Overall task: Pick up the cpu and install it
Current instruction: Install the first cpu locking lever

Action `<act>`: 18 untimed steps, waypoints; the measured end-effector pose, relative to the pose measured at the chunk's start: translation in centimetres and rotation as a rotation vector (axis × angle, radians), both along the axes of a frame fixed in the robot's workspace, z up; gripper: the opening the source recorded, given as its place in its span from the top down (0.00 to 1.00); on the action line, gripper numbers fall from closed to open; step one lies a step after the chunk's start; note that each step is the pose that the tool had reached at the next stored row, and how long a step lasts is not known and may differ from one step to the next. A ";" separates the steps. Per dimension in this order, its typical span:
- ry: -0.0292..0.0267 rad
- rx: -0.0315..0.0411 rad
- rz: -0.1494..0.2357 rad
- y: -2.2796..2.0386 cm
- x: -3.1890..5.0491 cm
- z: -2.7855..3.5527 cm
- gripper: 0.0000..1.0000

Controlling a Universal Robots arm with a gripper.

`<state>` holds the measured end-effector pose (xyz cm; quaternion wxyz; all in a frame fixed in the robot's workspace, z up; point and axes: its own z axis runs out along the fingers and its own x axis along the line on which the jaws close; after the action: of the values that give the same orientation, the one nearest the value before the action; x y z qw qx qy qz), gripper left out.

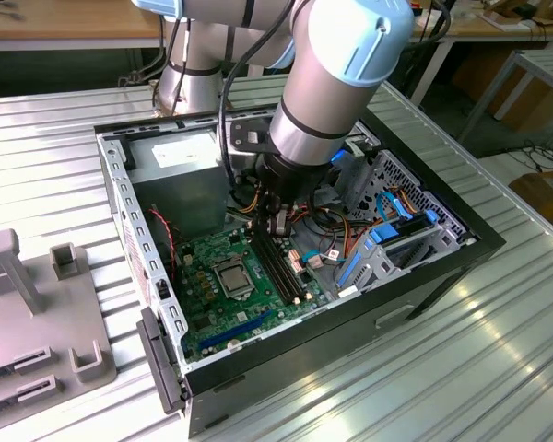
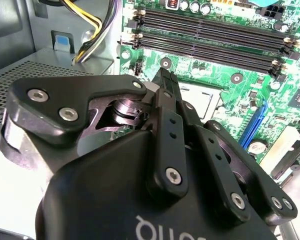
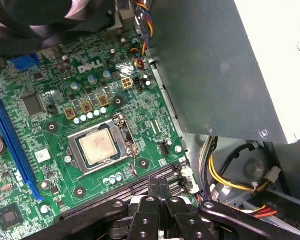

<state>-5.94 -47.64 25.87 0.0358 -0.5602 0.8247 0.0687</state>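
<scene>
A ribbed metal desk [image 1: 498, 359] is seen in the exterior view, with wooden benches [image 1: 64, 23] and cables behind it in the room. On the desk an open computer case [image 1: 424, 276] is laid on its side, and a grey fixture plate [image 1: 37, 322] is set at the exterior view's left. Into the case the silver robot arm [image 1: 336, 87] is reached down. A grey power supply box [image 1: 180, 161] is housed at the far end, and a green motherboard [image 1: 230, 295] is spread across the floor of the case. The cpu [image 3: 97, 145] is seated in the socket on the board, its metal top exposed. The gripper [image 3: 159, 186] is held above the memory slots [image 1: 278, 267], near the socket; its fingers appear pressed together with nothing between them.
</scene>
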 end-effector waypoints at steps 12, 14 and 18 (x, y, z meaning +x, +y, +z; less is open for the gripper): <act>0.0001 0.0000 0.004 0.01 0.00 0.00 0.89; 0.0000 0.0001 0.004 0.02 -0.03 0.00 0.89; 0.0001 0.0000 0.034 0.02 -0.10 0.00 0.89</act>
<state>-6.03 -47.62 25.87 0.0346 -0.5740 0.8152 0.0693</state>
